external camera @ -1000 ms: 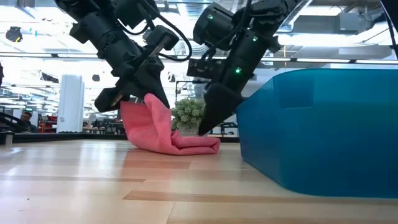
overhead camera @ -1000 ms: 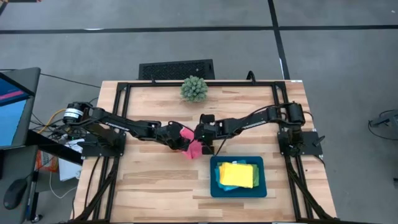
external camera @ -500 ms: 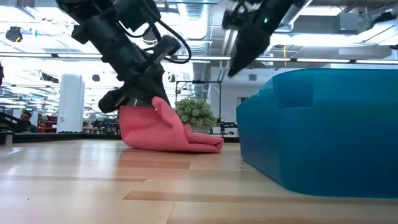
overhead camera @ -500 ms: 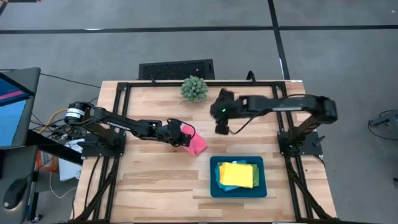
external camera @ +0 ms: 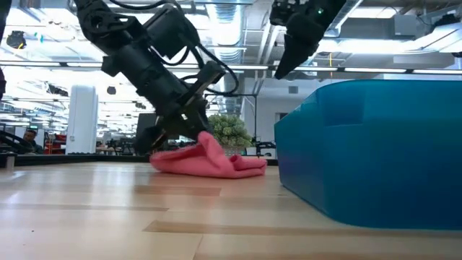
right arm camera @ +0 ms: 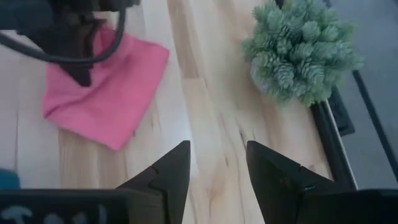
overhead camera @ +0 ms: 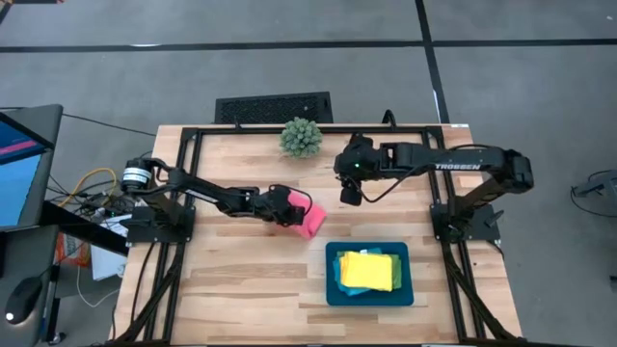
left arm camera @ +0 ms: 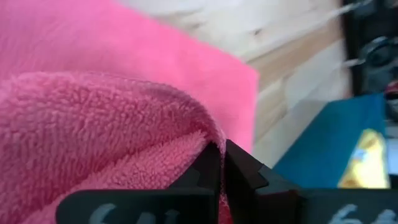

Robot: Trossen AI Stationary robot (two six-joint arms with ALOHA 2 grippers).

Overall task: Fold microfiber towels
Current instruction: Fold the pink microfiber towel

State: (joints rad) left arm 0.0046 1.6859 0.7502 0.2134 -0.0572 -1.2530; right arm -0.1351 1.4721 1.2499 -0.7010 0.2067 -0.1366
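Observation:
A hot pink microfiber towel (overhead camera: 308, 222) lies rumpled on the wooden table near its middle. My left gripper (overhead camera: 286, 207) reaches in from the table's left and is shut on the towel's raised left part (external camera: 206, 141). My right gripper (overhead camera: 353, 196) hangs open high above the table (external camera: 289, 61), to the right of and beyond the towel, touching nothing. A yellow towel (overhead camera: 366, 270) lies folded on top of a green one (overhead camera: 394, 274) in the teal tray (overhead camera: 333, 281). My left gripper pinches a folded-over part of the pink towel (left arm camera: 208, 134) between its two fingers (left arm camera: 239, 168). The fingers slant down from the table's left. The held part is raised a little, and the rest of the towel (external camera: 238, 167) lies on the table.
A spiky green ball plant (overhead camera: 301, 138) stands at the table's far edge. The teal tray (external camera: 375, 144) stands at the near right, close to the pink towel. Bare wood stretches over the table's near left part (overhead camera: 231, 280).
My right gripper has risen from the pink towel and drawn off toward the table's far right. My left gripper has gone right and down with its part of the towel, which has folded over and now lies lower and flatter.

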